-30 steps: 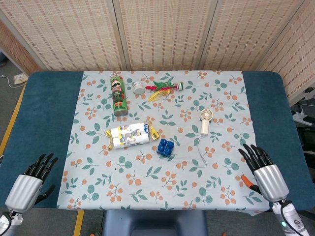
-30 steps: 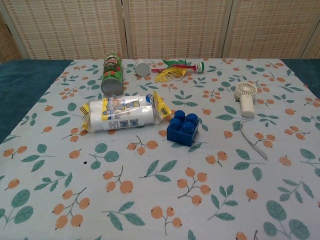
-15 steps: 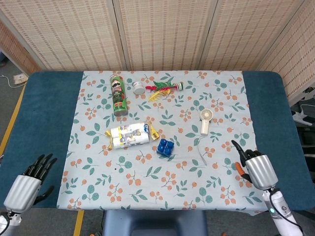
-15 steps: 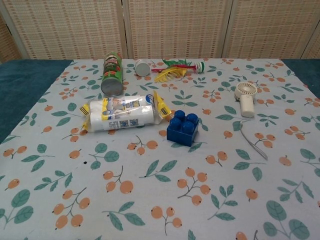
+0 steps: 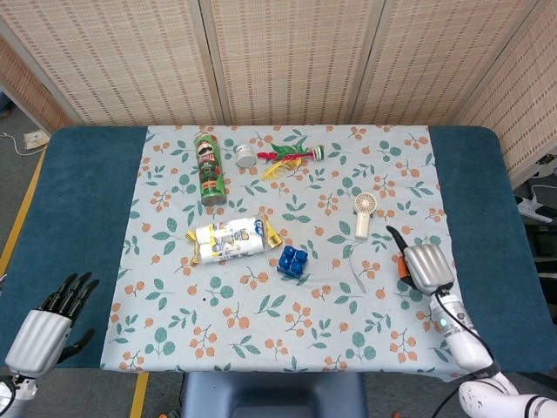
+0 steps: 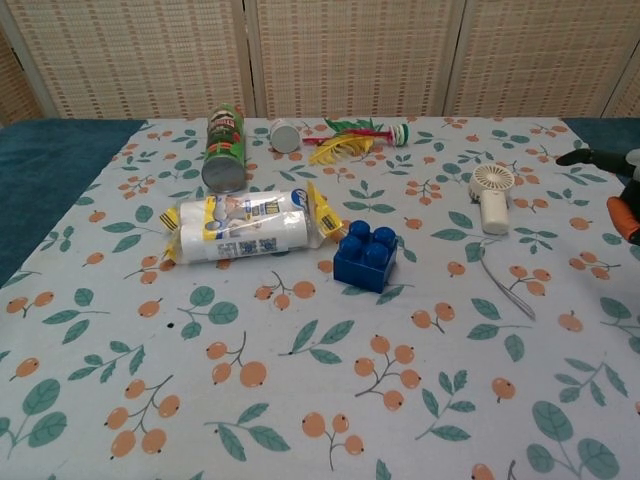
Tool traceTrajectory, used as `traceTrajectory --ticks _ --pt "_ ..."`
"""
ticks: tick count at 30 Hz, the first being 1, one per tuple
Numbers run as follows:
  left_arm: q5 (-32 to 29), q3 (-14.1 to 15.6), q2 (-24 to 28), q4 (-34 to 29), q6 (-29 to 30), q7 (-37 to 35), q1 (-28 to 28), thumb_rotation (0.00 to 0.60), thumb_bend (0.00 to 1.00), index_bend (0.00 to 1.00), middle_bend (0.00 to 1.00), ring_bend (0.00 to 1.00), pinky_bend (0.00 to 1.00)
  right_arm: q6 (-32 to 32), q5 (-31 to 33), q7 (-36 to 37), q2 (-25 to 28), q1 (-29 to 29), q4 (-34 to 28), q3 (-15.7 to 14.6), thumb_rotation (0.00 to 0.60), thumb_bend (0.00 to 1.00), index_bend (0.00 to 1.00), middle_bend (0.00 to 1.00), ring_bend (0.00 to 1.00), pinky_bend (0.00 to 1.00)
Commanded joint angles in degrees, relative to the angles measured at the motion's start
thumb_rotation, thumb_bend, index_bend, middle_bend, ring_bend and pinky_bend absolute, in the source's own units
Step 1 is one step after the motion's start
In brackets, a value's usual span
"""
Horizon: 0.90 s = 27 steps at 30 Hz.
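- Green chip can [image 5: 209,168] — lying on its side on the cloth; it carries a red band with white lettering and a moustached face, but the letters are too blurred to read in either view.
- Wrapped pack [image 6: 242,227] — white with yellow ends; small square code marks and dark print show on the wrapper, none of it legible.
- Nothing else bears readable text.

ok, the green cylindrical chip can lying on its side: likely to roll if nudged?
Probably. The green cylindrical chip can lies on its side on the floral tablecloth, so a sideways push should roll it. Pushed along its length it would more likely slide. It looks rigid, and probably light.
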Motion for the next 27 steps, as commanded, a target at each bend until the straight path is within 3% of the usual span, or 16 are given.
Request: traceTrajectory --ticks 1,13,27 --pt "-0.03 -0.04 0.07 -0.15 -0.14 0.06 -0.05 0.600 0.28 0.00 0.00 0.00 0.32 -5.13 8.64 -4.73 -0.43 4.14 -2.51 2.49 0.600 0.76 0.00 0.86 0.65 0.70" --pt "0.11 -0.02 0.28 -0.17 -0.04 -0.40 0.02 0.600 0.28 0.00 0.00 0.00 0.32 -7.26 26.56 -12.08 -4.59 11.98 -0.79 2.83 0.600 0.78 0.00 0.86 0.65 0.70" --pt "0.33 -0.01 0.39 -0.22 0.17 -0.64 0.10 0.600 0.28 0.01 0.00 0.00 0.32 -9.75 37.71 -12.40 -8.80 17.86 8.64 3.89 0.600 0.79 0.00 0.86 0.65 0.70"
